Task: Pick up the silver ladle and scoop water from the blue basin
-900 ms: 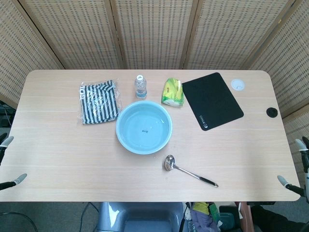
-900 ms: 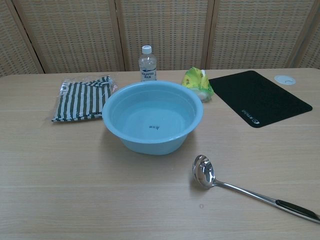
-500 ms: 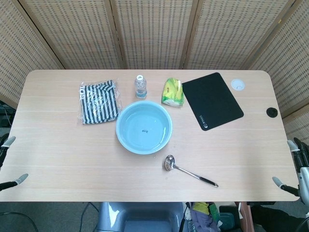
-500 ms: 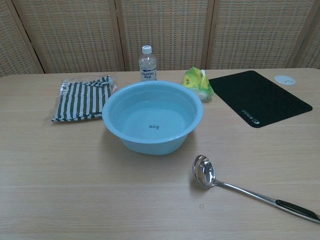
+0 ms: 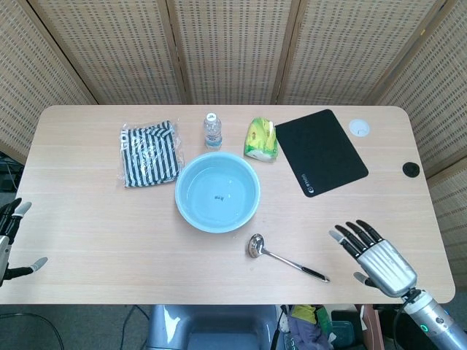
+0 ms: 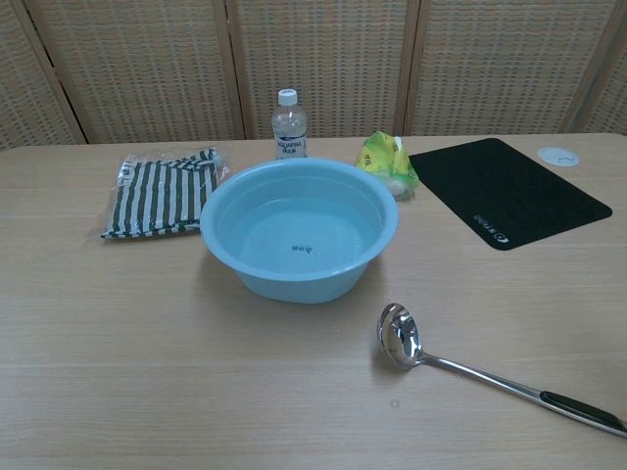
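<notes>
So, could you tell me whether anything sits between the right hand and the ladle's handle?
Nothing visible does. The right hand is open over bare table just right of the silver ladle, whose black handle end points toward it. The blue basin lies beyond the bowl end.

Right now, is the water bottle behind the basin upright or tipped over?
Upright. The water bottle stands on its base behind the blue basin, white cap on top, in both views.

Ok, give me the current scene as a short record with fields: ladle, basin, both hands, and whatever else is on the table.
ladle: silver ladle lies flat on the table, bowl toward the blue basin, not held
basin: holds water, upright
right hand: right hand open, fingers spread, right of the ladle's handle, not touching
left hand: left hand at the table's left edge, open
other: striped cloth, water bottle, black mat
</notes>
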